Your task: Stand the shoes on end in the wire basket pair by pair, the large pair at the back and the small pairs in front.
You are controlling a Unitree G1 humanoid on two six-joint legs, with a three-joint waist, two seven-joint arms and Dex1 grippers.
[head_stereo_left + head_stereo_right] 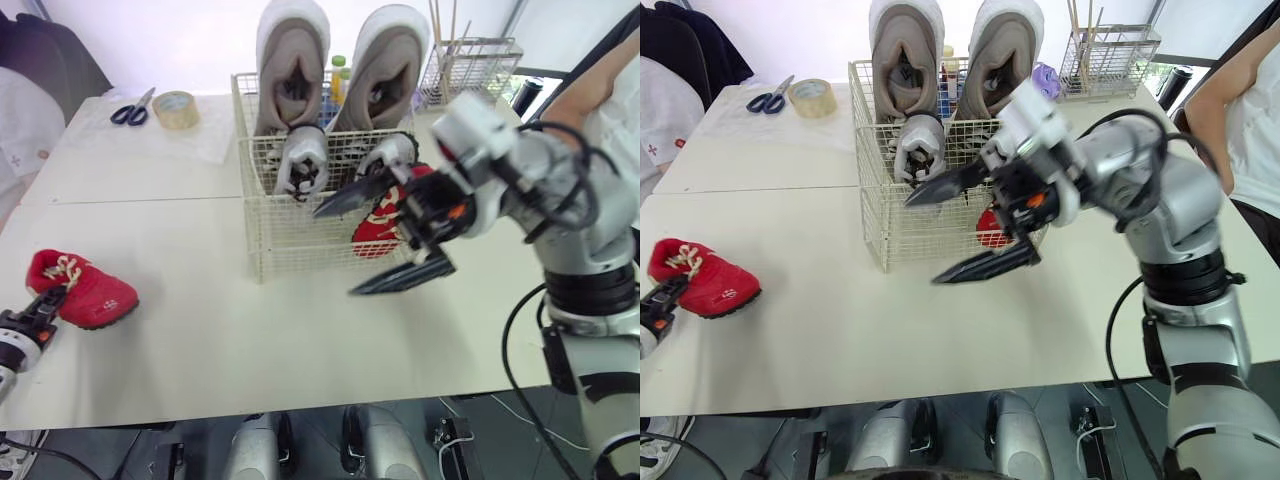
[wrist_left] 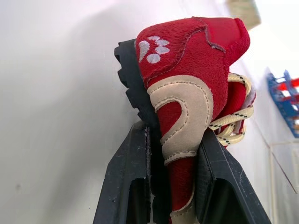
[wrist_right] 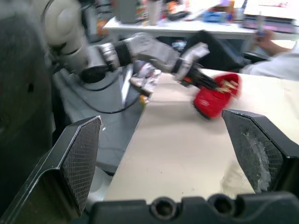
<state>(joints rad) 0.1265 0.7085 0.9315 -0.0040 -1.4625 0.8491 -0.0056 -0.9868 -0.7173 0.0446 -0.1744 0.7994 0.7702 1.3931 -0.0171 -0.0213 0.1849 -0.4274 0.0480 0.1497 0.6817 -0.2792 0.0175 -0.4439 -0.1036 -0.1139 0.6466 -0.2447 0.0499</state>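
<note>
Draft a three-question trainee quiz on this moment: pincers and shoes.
1. True or false: the right pincer is open and holds nothing.
2. Which shoe does the left pincer grip? A) a small grey one B) the red shoe on the table C) a large grey one
3. Fill in: the number of shoes standing in the basket is ____.

Key: 1 true; 2 B; 3 five.
</note>
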